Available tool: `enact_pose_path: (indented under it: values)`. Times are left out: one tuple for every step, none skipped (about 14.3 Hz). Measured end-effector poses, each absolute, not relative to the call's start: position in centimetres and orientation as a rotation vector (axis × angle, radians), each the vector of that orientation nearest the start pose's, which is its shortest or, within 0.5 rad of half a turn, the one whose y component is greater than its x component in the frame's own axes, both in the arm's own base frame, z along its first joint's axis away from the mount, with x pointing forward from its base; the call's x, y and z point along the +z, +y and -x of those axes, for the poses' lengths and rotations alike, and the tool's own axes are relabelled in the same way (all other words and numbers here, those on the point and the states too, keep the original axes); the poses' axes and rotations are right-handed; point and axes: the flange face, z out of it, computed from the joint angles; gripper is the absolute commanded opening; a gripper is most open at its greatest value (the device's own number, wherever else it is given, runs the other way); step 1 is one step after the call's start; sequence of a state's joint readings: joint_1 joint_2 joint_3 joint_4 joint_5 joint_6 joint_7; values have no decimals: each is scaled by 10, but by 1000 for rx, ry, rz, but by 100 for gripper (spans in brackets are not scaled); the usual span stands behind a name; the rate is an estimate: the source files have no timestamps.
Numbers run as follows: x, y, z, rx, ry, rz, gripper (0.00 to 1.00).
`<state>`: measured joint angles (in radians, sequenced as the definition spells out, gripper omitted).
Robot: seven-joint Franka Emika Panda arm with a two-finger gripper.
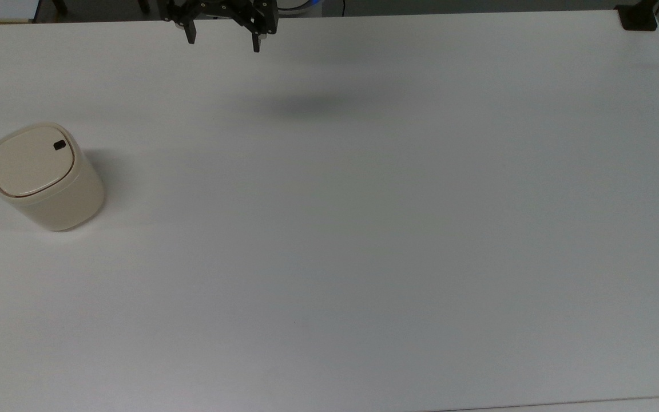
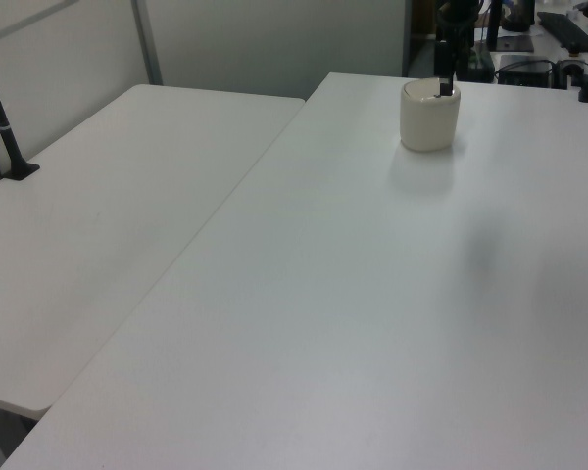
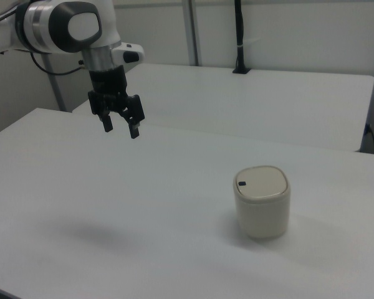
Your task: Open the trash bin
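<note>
I see my gripper (image 1: pixel 223 41) (image 3: pixel 120 127) hanging up in the air, pointing straight down. Its two black fingers (image 3: pixel 107 125) are spread wide apart with nothing between them. My white arm (image 3: pixel 62 25) reaches in from the right view's left.

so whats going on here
A robot arm's gripper hangs open above a white table, holding nothing. A small cream trash bin stands well apart from it, near the top view's left edge. The bin's lid is flat and closed, its black button untouched, so the opening has not started.
</note>
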<state>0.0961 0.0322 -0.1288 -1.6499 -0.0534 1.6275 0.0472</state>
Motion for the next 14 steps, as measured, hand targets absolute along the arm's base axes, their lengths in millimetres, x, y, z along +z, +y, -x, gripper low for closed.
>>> enact_pose_path:
  values:
    - [574,-25,-565,85,128,3196,33]
    - [577,-32,-565,73,147,3195,18]
    - [583,-41,-566,47,173,3194,8]
    - [588,-48,-567,19,194,3192,1]
    - [592,-57,-568,-18,221,3187,0]
    - [595,-67,-570,-62,269,3179,0]
    - [599,-78,-572,-117,344,3168,0]
    - [602,-91,-574,-180,444,3152,0]
    - [604,-106,-576,-236,550,3132,0]
    - [603,-123,-577,-279,647,3111,0]
    - [602,-138,-577,-300,715,3097,0]
    - [598,-152,-577,-310,775,3086,0]
    - [595,-166,-576,-318,828,3077,0]
    - [591,-179,-576,-331,880,3067,0]
